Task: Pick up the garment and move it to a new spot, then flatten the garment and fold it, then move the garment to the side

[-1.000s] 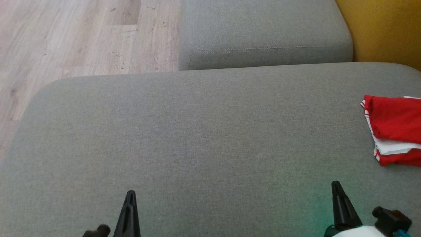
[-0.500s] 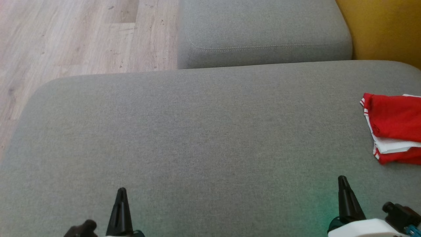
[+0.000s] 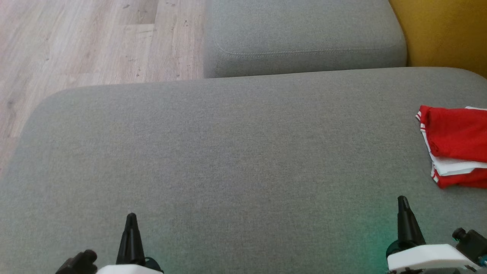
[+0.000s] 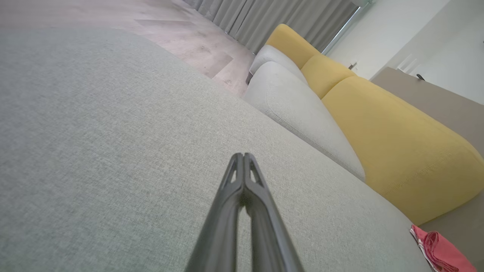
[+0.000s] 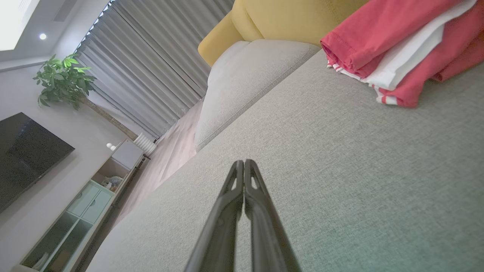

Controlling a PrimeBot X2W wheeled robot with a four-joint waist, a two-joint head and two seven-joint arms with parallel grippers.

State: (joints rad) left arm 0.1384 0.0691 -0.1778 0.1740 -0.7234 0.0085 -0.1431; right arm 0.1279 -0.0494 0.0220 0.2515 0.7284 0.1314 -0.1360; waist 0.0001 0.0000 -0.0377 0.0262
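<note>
The garment (image 3: 454,146), red with white trim, is laid folded at the right edge of the large grey cushion (image 3: 228,152) and is touched by no gripper. The right gripper (image 3: 402,200) is positioned near it, with its 2 fingers pressed together on nothing. The left gripper (image 3: 131,217) is positioned well apart from the garment, with its 2 fingers likewise pressed together and empty. A smaller grey cushion (image 3: 304,34) and a wooden floor (image 3: 76,38) are located beyond.
</note>
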